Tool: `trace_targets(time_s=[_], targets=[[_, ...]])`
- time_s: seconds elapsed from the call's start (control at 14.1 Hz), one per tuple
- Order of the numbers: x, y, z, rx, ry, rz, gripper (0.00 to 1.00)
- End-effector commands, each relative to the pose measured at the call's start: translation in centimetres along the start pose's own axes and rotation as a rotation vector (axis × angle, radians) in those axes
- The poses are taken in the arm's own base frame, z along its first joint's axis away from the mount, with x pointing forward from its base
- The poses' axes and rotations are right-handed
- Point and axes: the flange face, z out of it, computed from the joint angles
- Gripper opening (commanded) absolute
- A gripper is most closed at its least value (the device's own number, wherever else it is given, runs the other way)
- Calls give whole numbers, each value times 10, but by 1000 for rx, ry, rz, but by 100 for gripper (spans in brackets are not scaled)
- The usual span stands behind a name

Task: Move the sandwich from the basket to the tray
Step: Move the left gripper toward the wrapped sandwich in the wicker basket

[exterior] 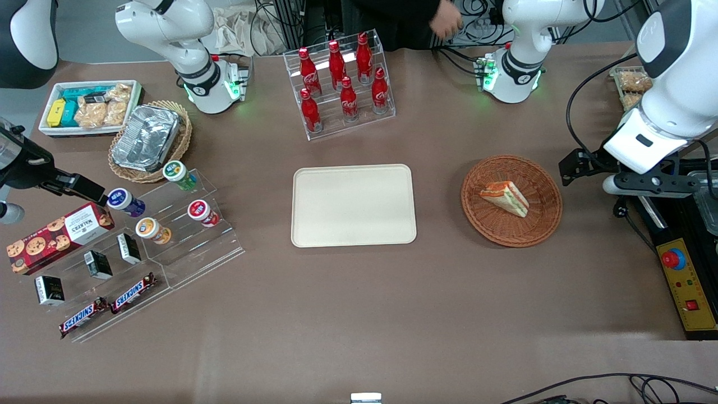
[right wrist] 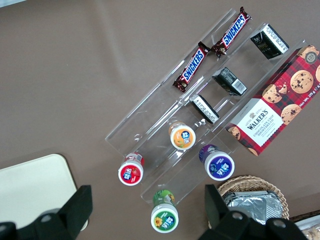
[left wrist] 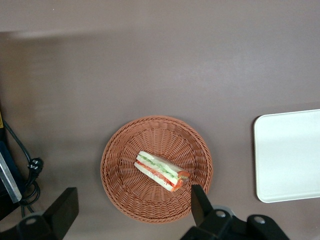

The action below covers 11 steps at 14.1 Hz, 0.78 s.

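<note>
The sandwich (exterior: 504, 196), a white bread wedge with orange-red and green filling, lies in the round reddish-brown basket (exterior: 538, 227). The cream tray (exterior: 353, 205) lies flat beside the basket, toward the parked arm's end, with nothing on it. My left gripper (exterior: 645, 184) hangs high above the table, beside the basket toward the working arm's end. In the left wrist view the gripper (left wrist: 131, 207) is open wide and holds nothing, well above the basket (left wrist: 117, 187). The sandwich (left wrist: 161, 171) and a part of the tray (left wrist: 290, 155) show there too.
A rack of red cola bottles (exterior: 342, 84) stands farther from the front camera than the tray. A black control box with a red button (exterior: 681, 280) and cables (left wrist: 30, 172) lie at the working arm's end. Snack racks (exterior: 129, 252) stand toward the parked arm's end.
</note>
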Motion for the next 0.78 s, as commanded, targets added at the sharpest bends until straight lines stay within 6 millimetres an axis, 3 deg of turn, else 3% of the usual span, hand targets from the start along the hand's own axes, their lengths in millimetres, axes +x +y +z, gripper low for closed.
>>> trace_targets(time_s=[0.0, 0.43, 0.71], targets=[[-4, 0, 1, 9, -17, 23, 100], [-2, -4, 3, -14, -14, -20, 100], [0, 3, 15, -33, -39, -286, 100]])
